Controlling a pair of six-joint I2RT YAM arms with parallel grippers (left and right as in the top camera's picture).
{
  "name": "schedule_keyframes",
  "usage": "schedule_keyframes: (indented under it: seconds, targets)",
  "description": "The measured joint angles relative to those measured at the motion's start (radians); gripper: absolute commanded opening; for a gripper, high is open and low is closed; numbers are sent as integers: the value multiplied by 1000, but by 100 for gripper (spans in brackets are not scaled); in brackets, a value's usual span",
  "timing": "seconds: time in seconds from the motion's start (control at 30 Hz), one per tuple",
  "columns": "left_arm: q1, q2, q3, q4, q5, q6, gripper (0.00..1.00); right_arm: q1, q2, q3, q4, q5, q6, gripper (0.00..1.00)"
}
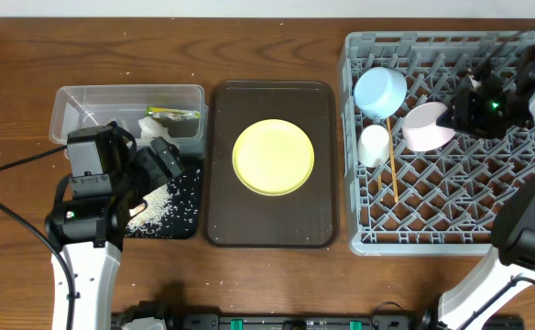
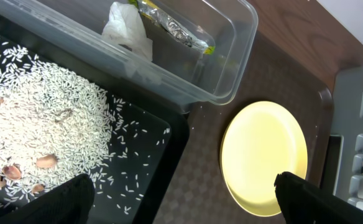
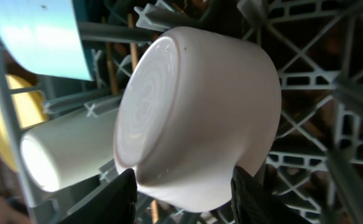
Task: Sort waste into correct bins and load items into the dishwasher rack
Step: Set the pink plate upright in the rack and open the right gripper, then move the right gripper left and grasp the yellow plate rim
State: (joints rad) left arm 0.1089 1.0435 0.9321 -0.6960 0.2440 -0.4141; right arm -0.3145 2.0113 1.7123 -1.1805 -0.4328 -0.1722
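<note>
Round yellow plate (image 1: 273, 157) on dark brown tray (image 1: 272, 234): probably stiff, slick, flat; pinch its rim. Left fingers (image 2: 63, 199) apart, empty; right fingers (image 3: 122, 199) straddle pinkish round bowl (image 3: 194, 112), grip unclear.

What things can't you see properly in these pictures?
Overhead: the left arm hides part of the black tray and its rice.
Right wrist: the pink bowl blocks part of the rack; whether the right pincer grips it is unclear.
Left wrist: a pincer finger covers the lower edge of the yellow plate.
Left wrist: print on the wrapper is too small to read.
</note>
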Motion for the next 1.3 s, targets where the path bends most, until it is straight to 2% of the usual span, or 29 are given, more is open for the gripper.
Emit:
schedule_keyframes:
  seconds: [0.33,0.7,1.0,1.3]
  targets:
    - [0,0,0,0,0,0,96,102,-3,35,4,117,-17,47]
    - [0,0,0,0,0,0,96,145,9,165,-174,89,-55,52]
    - [0,0,0,0,0,0,96,166,11,257,-262,88,-63,51]
    - [0,0,0,0,0,0,96,339,11,269,-260,93,-64,51]
